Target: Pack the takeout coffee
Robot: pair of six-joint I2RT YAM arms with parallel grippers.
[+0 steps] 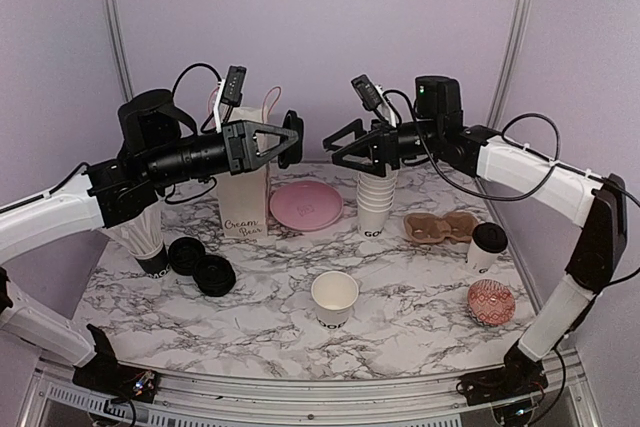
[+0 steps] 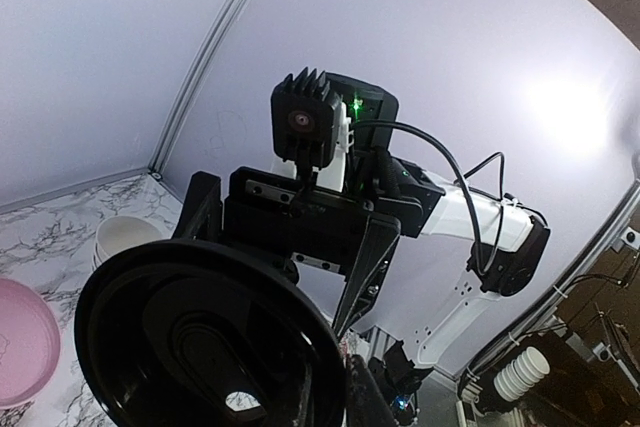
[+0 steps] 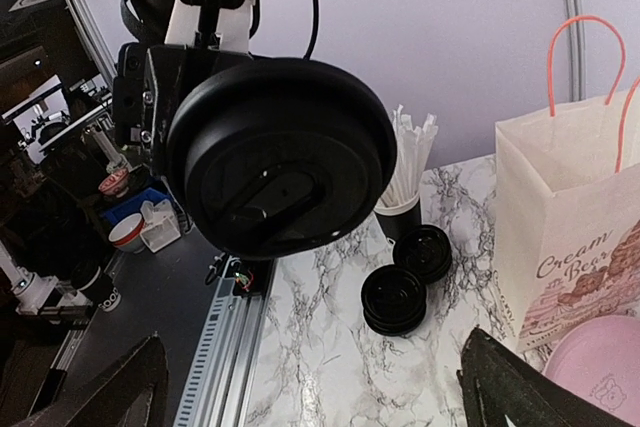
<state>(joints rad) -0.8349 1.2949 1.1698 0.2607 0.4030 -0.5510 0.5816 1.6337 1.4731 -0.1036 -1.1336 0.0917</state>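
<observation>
Standing lidless — cup (image 1: 334,299), seemingly empty

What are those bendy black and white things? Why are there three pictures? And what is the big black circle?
They are two robot arms bolted to a table. One picture looks down from above; the other two come from small cameras on each wrist. The left gripper pinches a black lid up in the air: that is your big circle. The right gripper faces it, fingers open, holding nothing. On the marble table stand a white paper bag, a pink plate, a stack of paper cups, a cardboard cup carrier, one lidded coffee cup, an open cup, a patterned bowl, spare black lids and a cup of straws.
</observation>
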